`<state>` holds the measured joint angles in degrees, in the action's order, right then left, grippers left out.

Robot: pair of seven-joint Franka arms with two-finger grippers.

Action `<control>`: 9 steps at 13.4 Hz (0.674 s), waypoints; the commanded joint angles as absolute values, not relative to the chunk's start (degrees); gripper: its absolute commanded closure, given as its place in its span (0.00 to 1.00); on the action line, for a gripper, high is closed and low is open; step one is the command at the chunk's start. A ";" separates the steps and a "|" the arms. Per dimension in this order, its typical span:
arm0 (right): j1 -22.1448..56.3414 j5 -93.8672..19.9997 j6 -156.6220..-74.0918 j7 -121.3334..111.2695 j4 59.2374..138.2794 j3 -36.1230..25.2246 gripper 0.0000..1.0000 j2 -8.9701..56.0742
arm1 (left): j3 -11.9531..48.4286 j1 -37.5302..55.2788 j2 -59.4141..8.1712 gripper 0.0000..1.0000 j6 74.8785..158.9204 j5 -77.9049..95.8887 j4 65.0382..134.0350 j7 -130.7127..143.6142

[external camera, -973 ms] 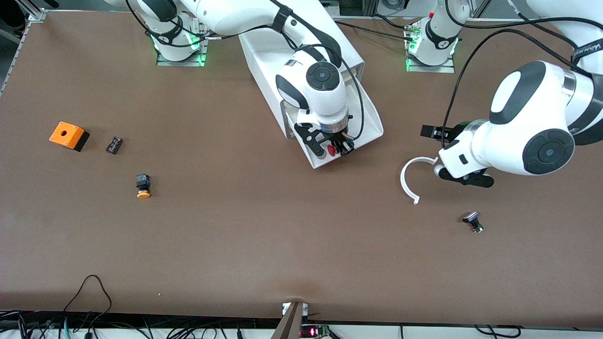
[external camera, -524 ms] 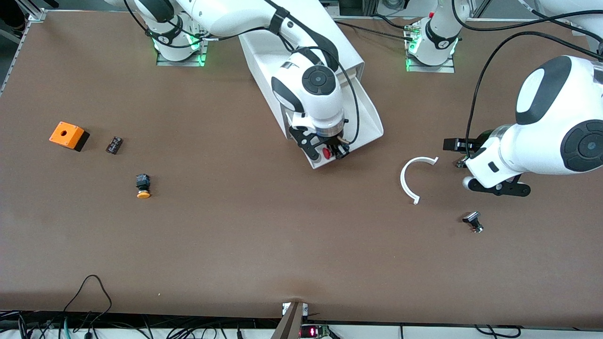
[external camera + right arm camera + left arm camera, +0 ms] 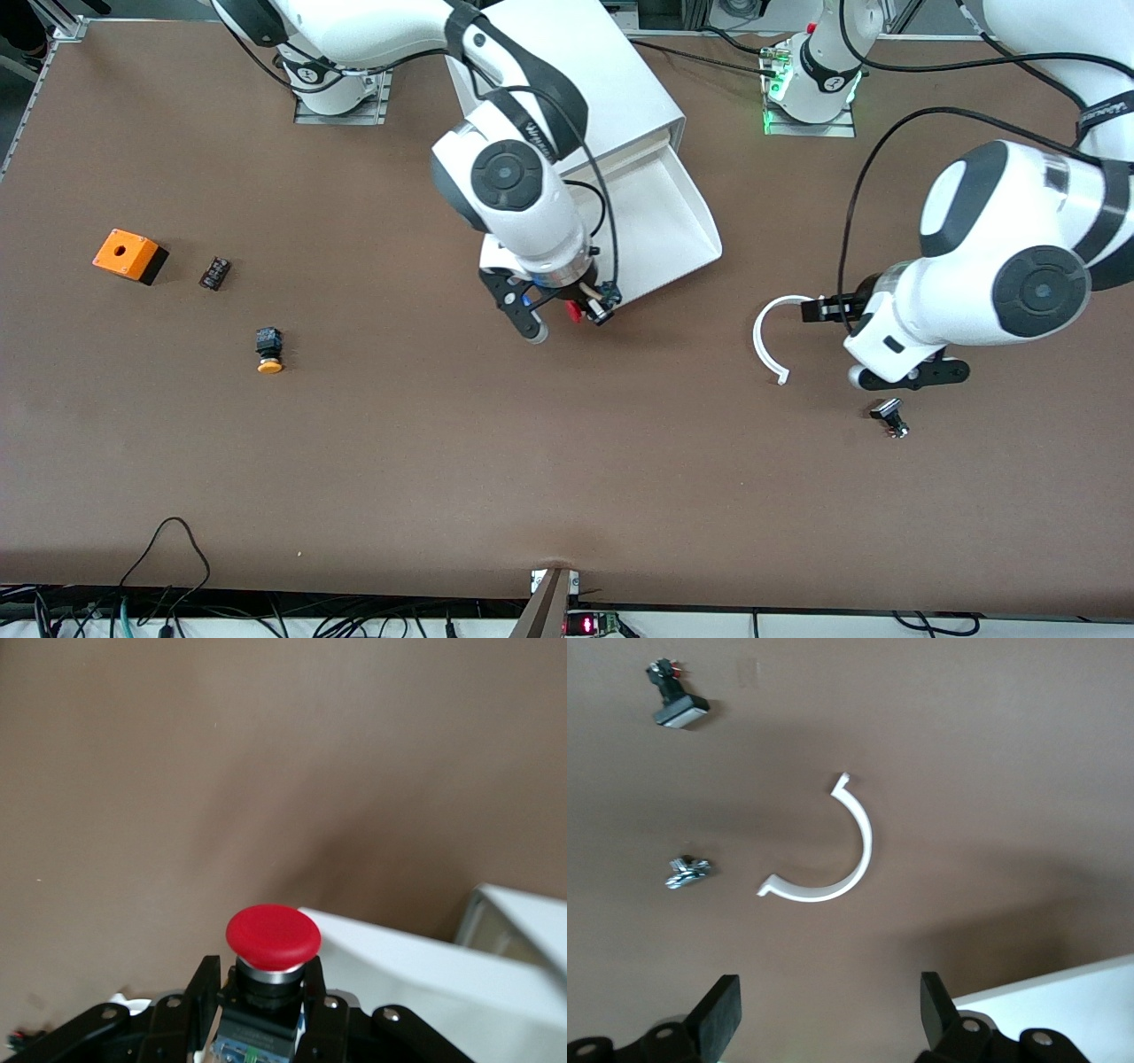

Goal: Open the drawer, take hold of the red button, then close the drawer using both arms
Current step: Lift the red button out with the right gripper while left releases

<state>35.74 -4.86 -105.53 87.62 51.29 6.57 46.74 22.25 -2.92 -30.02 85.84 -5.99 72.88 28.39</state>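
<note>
orange box point(image 3: 129, 255), orange-capped button point(image 3: 268, 349), white arc point(image 3: 772, 337)

- Evenly and brightly lit from overhead in the front view; matte brown desk point(image 3: 443, 461) without glare.
- Soft, short shadows under both arms and beside the white cabinet point(image 3: 567, 80).
- Green glow at the arm bases along the top edge.
- Dimmer in the left wrist view, with a broad diffuse shadow low in the frame.
- Slightly soft in the right wrist view; red button point(image 3: 272, 935) sharp, white drawer point(image 3: 425, 970) edge blurred.
</note>
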 commanded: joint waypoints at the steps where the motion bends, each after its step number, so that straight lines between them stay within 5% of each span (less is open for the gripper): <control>1: 32.79 -5.71 -98.55 72.40 51.06 6.42 1.00 43.95 | 23.38 -2.64 -28.31 0.20 95.75 -5.10 80.74 33.83; 4: 29.02 -4.40 -96.51 58.14 52.11 5.89 1.00 43.42 | 26.44 -2.64 -24.88 0.20 110.43 -5.10 93.48 42.49; 9: 27.69 -3.69 -97.55 27.12 60.27 -4.02 1.00 43.33 | 29.09 -1.58 -25.05 0.19 127.25 -5.19 104.22 55.62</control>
